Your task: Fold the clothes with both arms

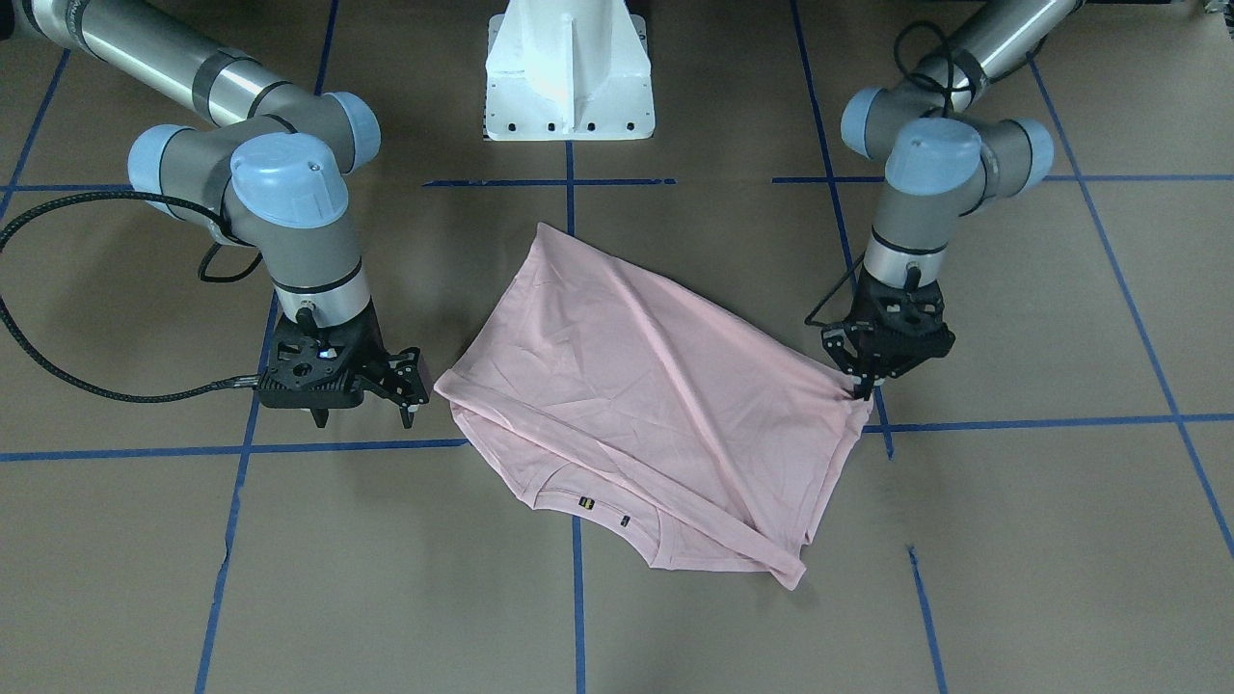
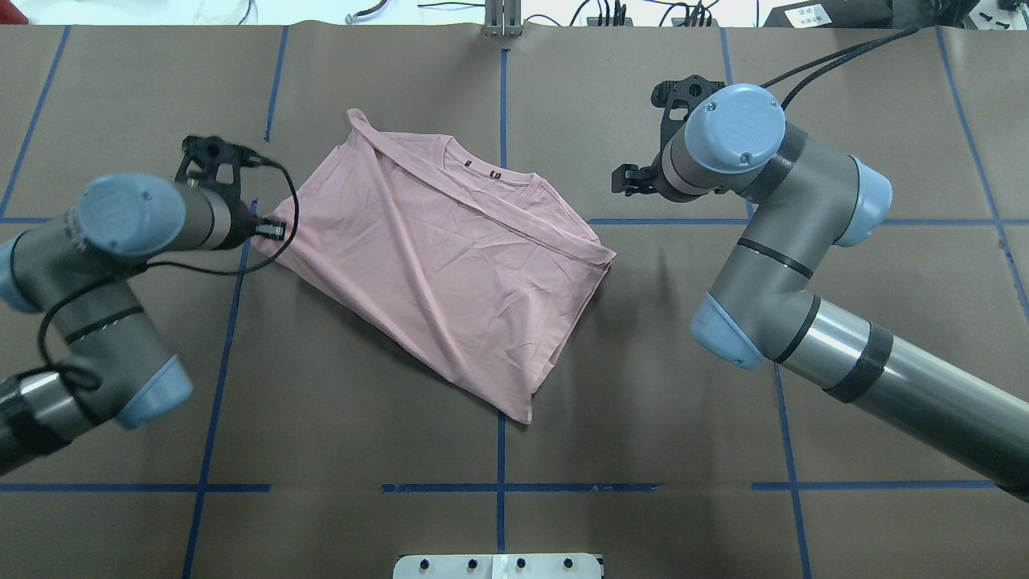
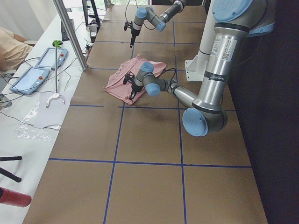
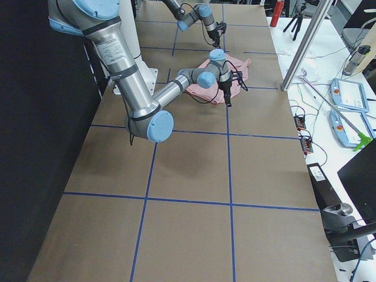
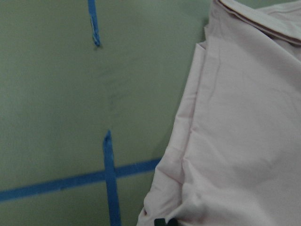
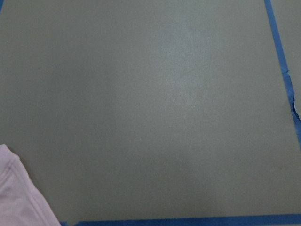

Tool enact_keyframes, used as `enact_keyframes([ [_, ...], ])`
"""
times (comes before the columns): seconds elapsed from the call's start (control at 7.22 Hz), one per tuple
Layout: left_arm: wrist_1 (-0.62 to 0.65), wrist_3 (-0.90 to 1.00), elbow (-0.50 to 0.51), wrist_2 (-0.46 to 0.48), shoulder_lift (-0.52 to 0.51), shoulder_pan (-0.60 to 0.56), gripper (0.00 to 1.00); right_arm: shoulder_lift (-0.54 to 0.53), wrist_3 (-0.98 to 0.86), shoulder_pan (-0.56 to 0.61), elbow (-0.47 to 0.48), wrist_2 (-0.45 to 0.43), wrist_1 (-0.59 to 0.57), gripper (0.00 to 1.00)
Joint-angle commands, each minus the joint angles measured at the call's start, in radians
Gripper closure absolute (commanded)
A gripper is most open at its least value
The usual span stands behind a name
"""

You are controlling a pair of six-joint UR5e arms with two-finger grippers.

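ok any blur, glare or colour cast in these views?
Left wrist view: soft focus, greenish cast on the table paper, T-shirt edges fuzzy. Right wrist view: pale sheen mid-frame on the paper. Overhead view: left arm slightly smeared, right arm crisp, with a soft shadow beside it. Both side views: the robot-side edge falls to black.

brown table (image 1: 1060,578), blue tape grid (image 1: 337,446)
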Motion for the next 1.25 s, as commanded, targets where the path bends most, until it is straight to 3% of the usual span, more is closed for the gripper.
enact_keyframes([
  [0.0, -0.151, 0.117, 0.363, 0.0, -0.198, -0.13, 1.0, 0.0, 0.0, 0.0, -0.002, 0.0, 0.0, 0.0],
  [0.14, -0.24, 0.218, 0.504, 0.0, -0.249, -0.19, 1.0, 0.002, 0.0, 0.0, -0.004, 0.0, 0.0, 0.0],
  [0.28, -0.252, 0.244, 0.513, -0.002, -0.25, -0.208, 1.0, 0.003, 0.001, 0.0, -0.002, 0.0, 0.0, 0.0],
  [0.55, -0.292, 0.265, 0.505, -0.012, -0.235, -0.209, 0.01, 0.014, 0.026, -0.007, -0.005, -0.002, 0.0, 0.0],
  [0.69, -0.325, 0.29, 0.499, -0.034, -0.225, -0.209, 0.0, 0.055, 0.09, -0.015, -0.034, -0.015, 0.0, 0.01],
  [0.97, -0.335, 0.285, 0.452, -0.057, -0.196, -0.21, 0.0, 0.287, 0.266, -0.055, -0.269, -0.069, 0.024, 0.12],
  [1.11, -0.335, 0.28, 0.447, -0.057, -0.195, -0.21, 0.0, 0.351, 0.35, -0.081, -0.38, -0.08, 0.12, 0.18],
])
